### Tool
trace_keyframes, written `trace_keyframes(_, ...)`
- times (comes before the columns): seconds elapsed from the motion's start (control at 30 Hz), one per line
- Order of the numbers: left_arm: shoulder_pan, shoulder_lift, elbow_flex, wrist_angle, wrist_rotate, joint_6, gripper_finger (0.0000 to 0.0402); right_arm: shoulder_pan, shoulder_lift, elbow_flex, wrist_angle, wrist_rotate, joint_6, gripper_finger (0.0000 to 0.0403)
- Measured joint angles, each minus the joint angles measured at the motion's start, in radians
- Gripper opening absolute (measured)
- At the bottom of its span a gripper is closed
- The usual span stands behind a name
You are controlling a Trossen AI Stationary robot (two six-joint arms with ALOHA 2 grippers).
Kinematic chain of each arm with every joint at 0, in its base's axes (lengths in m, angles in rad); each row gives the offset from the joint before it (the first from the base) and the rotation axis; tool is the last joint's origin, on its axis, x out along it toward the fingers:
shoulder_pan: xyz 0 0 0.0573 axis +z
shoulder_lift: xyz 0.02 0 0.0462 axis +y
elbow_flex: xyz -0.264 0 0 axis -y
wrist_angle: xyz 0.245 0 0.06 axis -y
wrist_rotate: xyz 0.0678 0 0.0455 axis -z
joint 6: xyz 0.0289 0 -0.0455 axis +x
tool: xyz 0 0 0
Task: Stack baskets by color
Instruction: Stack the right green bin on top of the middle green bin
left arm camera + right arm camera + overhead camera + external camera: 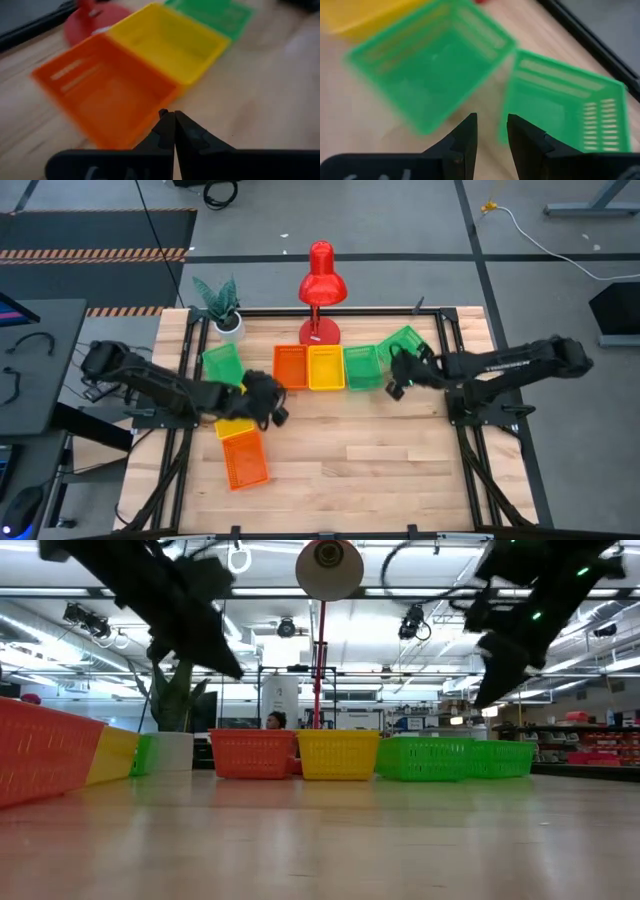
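Several baskets rest bottom-down on the wooden table. Along the far side stand a green basket (pixel 222 365), an orange basket (pixel 290 367), a yellow basket (pixel 326 367), a second green basket (pixel 362 367) and a third, skewed green basket (pixel 405 342). Nearer lie another yellow basket (pixel 236 428) and another orange basket (pixel 245 462). My left gripper (pixel 274 406) hangs shut above the table, just short of the orange basket (pixel 110 95). My right gripper (pixel 396 384) hovers open over the gap between two green baskets (pixel 430 60) (pixel 560 105).
A red desk lamp (pixel 321 290) stands at the far edge behind the row, its base (pixel 95 22) just beyond the yellow basket. A potted plant (pixel 226 310) sits at the far left corner. Bare wood (pixel 380 470) lies toward the near right.
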Motion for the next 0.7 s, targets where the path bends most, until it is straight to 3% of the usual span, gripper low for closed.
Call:
trace_keyframes(0.13,-0.109,0.050,0.000,0.119,-0.087,0.000,0.0007,-0.168,0.025,0.000,0.057,-0.130,-0.115,0.0123)
trace_keyframes(0.27,-0.178,0.095,-0.001,0.188,-0.140,0.000,0.0007,-0.258,0.064,0.000,0.095,-0.228,-0.195,0.0150)
trace_keyframes(0.5,-0.227,0.169,0.000,0.299,-0.223,0.001,0.0007,-0.310,0.185,-0.001,0.127,-0.228,-0.227,0.0177)
trace_keyframes(0.7,-0.230,0.199,0.001,0.331,-0.228,-0.004,0.0007,-0.332,0.275,-0.001,0.163,-0.186,-0.262,0.0153)
